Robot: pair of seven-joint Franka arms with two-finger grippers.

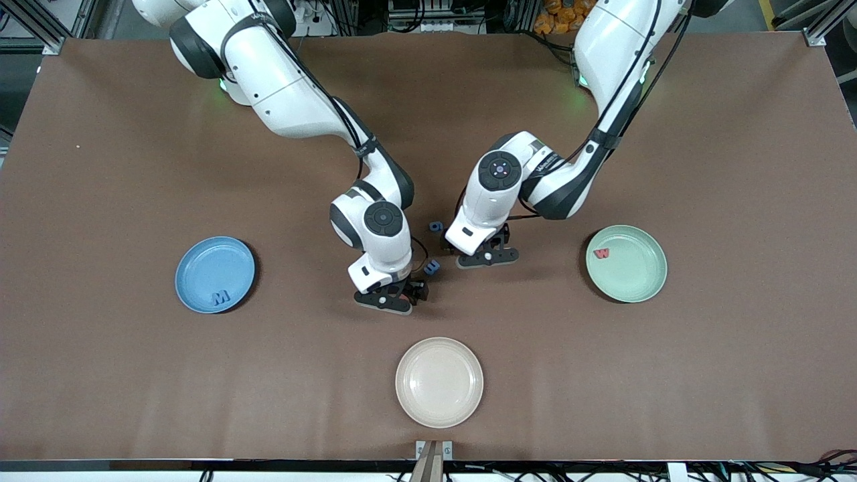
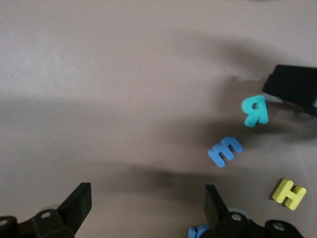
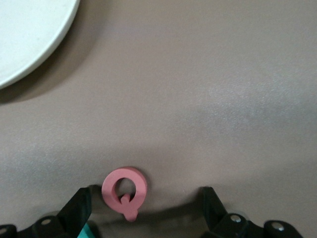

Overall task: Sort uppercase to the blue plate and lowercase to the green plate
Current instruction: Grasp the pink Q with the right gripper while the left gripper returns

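1. Left gripper (image 2: pixel 143 208) hangs low over the counter (image 1: pixel 602 375), jaws wide, empty, near blue m (image 2: pixel 225 151).
2. Right gripper (image 3: pixel 143 208), jaws spread, straddles red Q (image 3: pixel 124 191).
3. Blue M (image 1: pixel 220 296) lies in the blue plate (image 1: pixel 194 268); red w (image 1: pixel 602 254) in the green plate (image 1: pixel 636 281).

It was a robot lab, not a home. Two white arms (image 1: pixel 315 114) stood at a wide brown table (image 1: pixel 736 167). Below the grippers in the front view, aluminium frame bars (image 1: pixel 40 27) and many black cables (image 1: pixel 428 13) ran along the table's edge.

The M (image 1: pixel 220 296) lies in the blue plate (image 1: pixel 194 268), the w (image 1: pixel 602 254) in the green plate (image 1: pixel 636 281), and the cream plate (image 1: pixel 439 402) sits nearest the front camera.
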